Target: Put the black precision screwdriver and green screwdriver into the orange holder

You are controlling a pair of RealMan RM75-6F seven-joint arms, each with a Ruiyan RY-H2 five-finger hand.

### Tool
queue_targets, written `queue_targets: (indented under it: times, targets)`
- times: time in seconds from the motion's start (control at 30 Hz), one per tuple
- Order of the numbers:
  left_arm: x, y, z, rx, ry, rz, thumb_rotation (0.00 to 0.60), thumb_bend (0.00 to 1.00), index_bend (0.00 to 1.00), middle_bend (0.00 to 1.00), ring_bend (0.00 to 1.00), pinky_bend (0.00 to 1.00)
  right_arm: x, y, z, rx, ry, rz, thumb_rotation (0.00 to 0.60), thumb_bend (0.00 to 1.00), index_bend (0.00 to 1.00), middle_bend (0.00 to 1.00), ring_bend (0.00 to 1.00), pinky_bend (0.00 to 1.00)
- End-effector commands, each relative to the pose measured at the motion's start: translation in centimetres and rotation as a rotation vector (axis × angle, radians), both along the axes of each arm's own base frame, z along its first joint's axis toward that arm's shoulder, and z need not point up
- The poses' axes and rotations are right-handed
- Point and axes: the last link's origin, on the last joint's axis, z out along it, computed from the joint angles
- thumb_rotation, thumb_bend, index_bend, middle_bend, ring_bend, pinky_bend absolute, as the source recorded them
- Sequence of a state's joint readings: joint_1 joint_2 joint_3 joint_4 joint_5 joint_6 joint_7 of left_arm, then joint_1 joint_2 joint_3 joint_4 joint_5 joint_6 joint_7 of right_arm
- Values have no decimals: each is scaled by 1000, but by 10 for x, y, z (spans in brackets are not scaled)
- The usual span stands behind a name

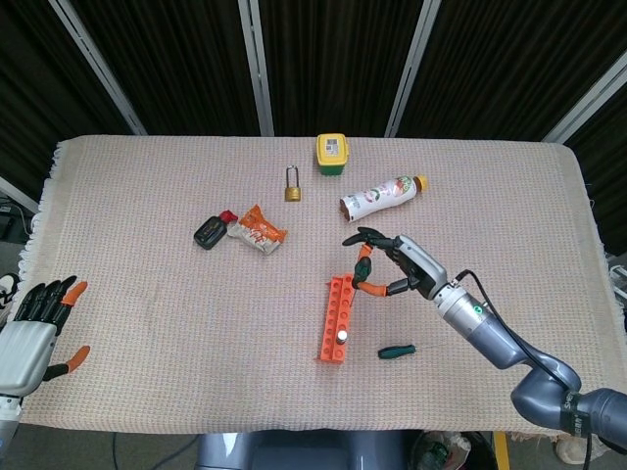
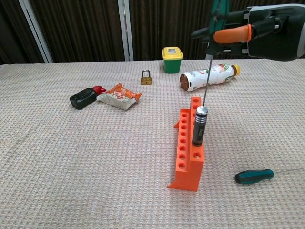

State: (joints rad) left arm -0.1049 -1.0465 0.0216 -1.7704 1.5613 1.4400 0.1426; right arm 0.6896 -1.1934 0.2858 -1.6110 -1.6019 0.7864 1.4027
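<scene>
The orange holder stands at the table's middle, and the black precision screwdriver is upright in one of its front holes. My right hand pinches a green screwdriver by its handle and holds it upright. Its thin shaft points down, with the tip just above the holder's far end, behind the black screwdriver. A second green-handled screwdriver lies on the cloth to the right of the holder. My left hand hangs off the table's left edge, fingers apart and empty.
A yellow-green tub, a brass padlock and a lying bottle line the far side. An orange snack packet and a black bottle with a red cap sit at left centre. The table is covered in beige cloth.
</scene>
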Motion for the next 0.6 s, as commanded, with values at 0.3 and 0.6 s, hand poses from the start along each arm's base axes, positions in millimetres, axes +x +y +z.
queue_targets:
  times: [0.3,0.6]
  targets:
    - [-1,0,0,2,0,4,600,253,0,0,0,0,0,-8,-19,-44,64,0,600,447,641,240,0,0]
    - [-2,0,1,3,-1,4,600,253,0,0,0,0,1,-6,-21,-47,81,1,600,445,641,240,0,0]
